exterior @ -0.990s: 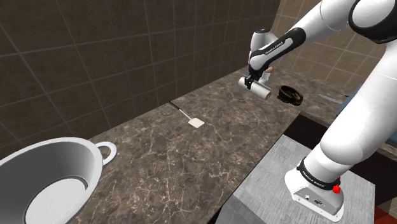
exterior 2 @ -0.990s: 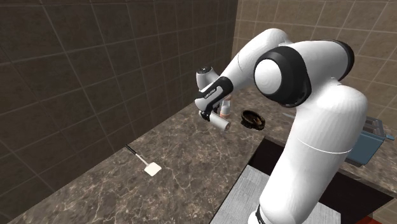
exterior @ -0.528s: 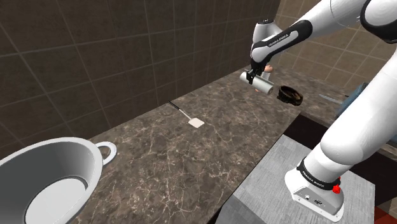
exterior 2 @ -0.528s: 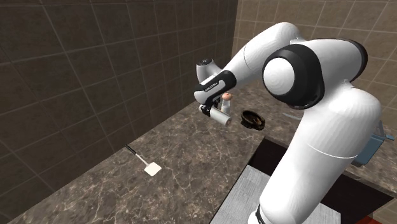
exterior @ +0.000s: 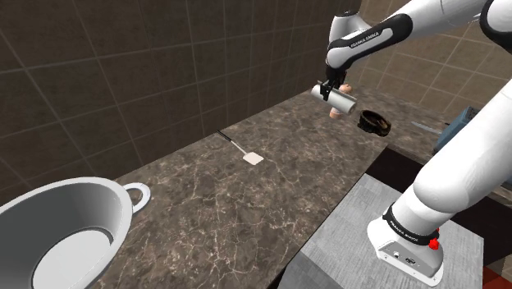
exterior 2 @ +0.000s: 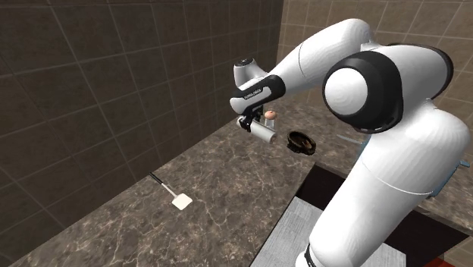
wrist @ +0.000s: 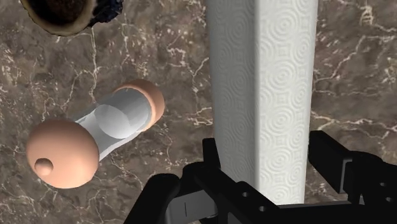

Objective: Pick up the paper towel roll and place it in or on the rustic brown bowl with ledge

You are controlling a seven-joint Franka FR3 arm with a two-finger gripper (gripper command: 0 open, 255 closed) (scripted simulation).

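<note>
brown bowl [wrist: 60, 11] cut off at the wrist view's edge, paper towel roll [wrist: 262, 89] likewise

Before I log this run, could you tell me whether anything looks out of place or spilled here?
Nothing stands out. The paper towel roll is clasped in the gripper above the counter, the baby bottle and dark bowl look undamaged, and nothing is spilled.

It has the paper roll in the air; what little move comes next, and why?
Probably carry the paper towel roll sideways over the dark bowl: the hand clasps it above the counter near a peach-capped bottle, the bowl off to one side.
</note>
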